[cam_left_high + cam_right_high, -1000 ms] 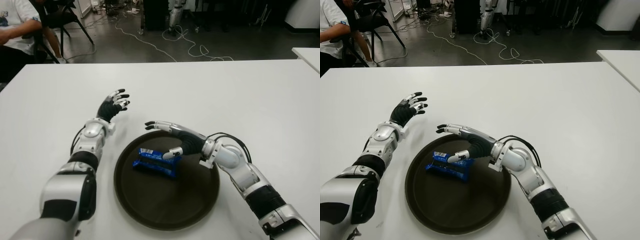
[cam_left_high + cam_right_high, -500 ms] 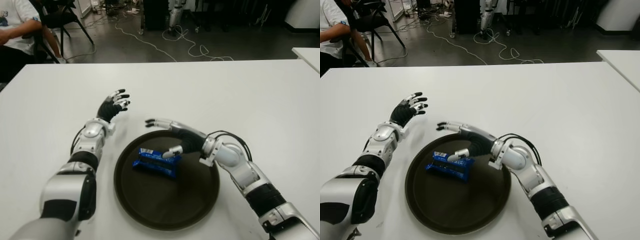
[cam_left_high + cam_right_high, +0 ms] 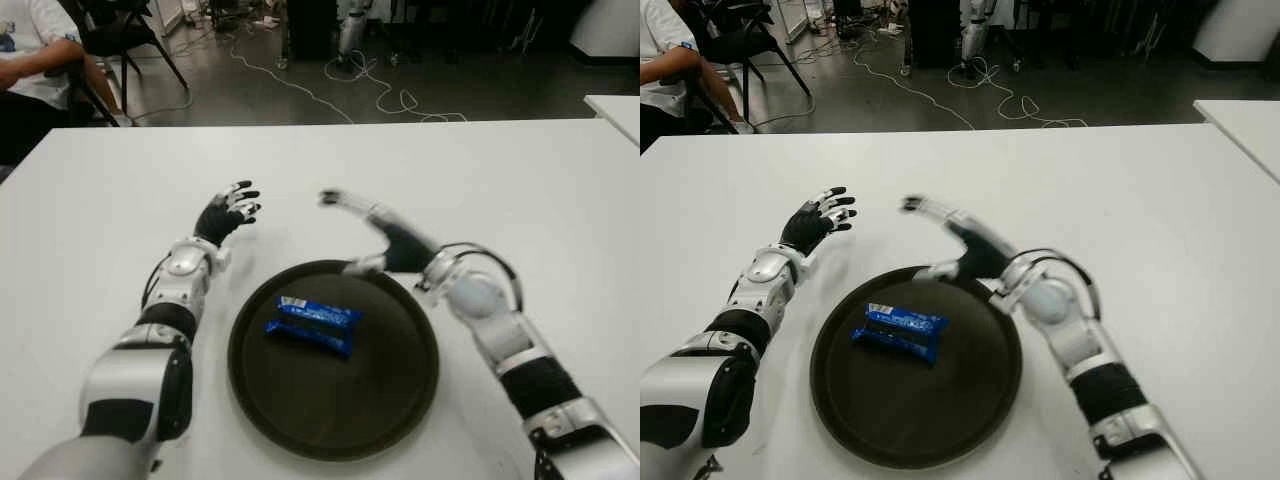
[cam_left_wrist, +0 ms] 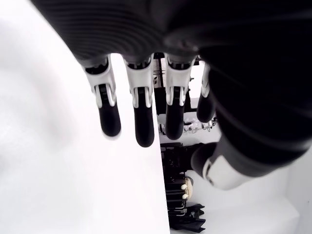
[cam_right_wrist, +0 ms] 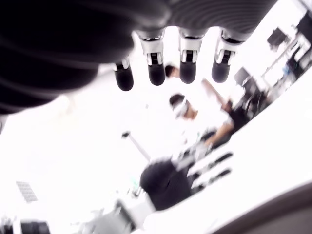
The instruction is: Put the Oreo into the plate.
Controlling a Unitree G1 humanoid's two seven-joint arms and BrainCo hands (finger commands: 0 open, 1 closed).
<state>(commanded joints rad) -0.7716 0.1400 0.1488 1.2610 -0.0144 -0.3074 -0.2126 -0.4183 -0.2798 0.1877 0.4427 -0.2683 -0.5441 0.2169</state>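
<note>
The blue Oreo pack (image 3: 312,326) lies flat inside the dark round plate (image 3: 390,400), left of its middle. My right hand (image 3: 372,236) is raised above the plate's far rim, fingers stretched out and holding nothing, clear of the pack. My left hand (image 3: 228,213) shows over the white table (image 3: 500,190) beyond the plate's left side, fingers spread and empty.
A person (image 3: 30,60) sits beside a chair (image 3: 120,35) at the far left beyond the table. Cables (image 3: 330,80) trail over the dark floor behind. A second white table's corner (image 3: 615,110) shows at the far right.
My right hand has let go of the Oreo pack and lifted up and back from it, past the plate's far rim. The pack stays in the plate. The left hand has not moved.
</note>
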